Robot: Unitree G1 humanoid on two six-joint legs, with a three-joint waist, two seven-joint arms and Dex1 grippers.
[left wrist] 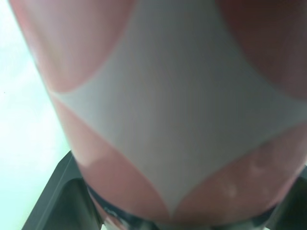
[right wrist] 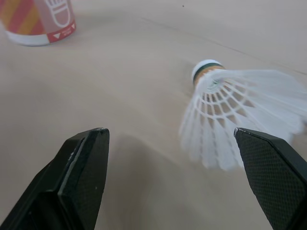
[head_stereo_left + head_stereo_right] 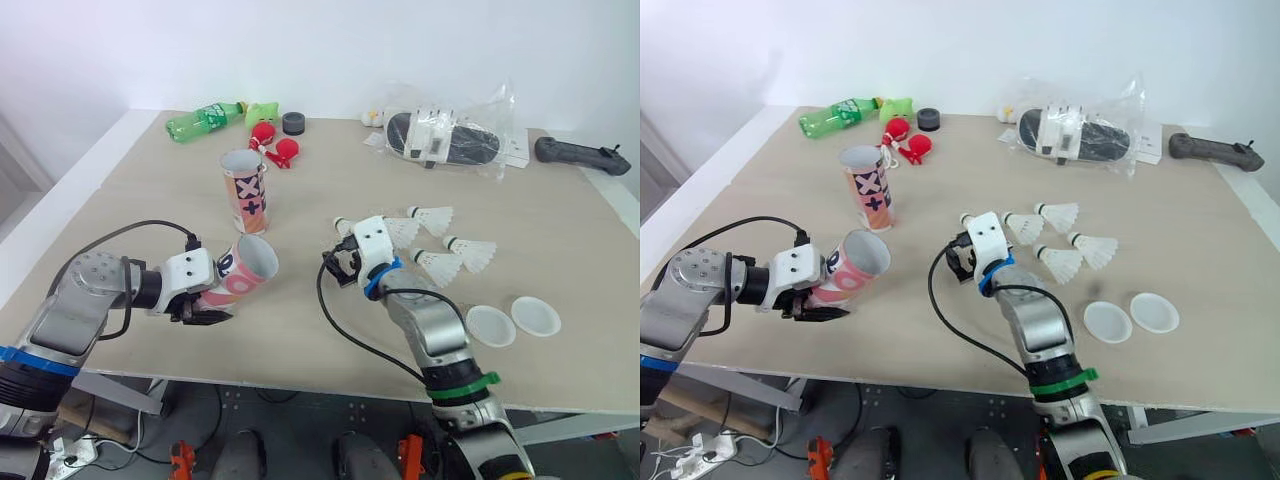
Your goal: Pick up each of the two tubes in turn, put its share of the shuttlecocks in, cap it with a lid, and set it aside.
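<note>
A: Head camera first. Left gripper (image 3: pixel 203 303)?

B: Clenched on the pink tube (image 3: pixel 245 270). The tube is tilted, with its open mouth past the fingertips and aimed at mid-table. The second tube (image 3: pixel 245 190) stands upright beyond it, apart.

A: Right gripper (image 3: pixel 343 262)?

B: Fingers released, spread wide, nothing in them. The nearest shuttlecock (image 3: pixel 398 232) lies just past the fingertips. Four other shuttlecocks (image 3: pixel 470 250) lie farther out, close together.

A: Edges and room?

B: Bare table (image 3: pixel 300 340) between the two grippers. The front edge runs close behind the left fingers. Two white lids (image 3: pixel 490 325) sit near that edge, beside the right forearm. Along the far edge are a green bottle (image 3: pixel 203 120), a black ring (image 3: pixel 293 123), a plastic bag (image 3: pixel 445 135) and a black handle (image 3: pixel 580 153).

A: Left wrist camera?

B: The tube's pink-and-white wall is right up against the lens, with black fingers (image 1: pixel 62 191) on either side of it.

A: Right wrist camera?

B: Black fingers (image 2: pixel 81 167) wide apart. The shuttlecock is ahead of the gap and nearer one finger, cork end pointing away. Open tabletop fronts the other finger, and the second tube's base stands well beyond.
</note>
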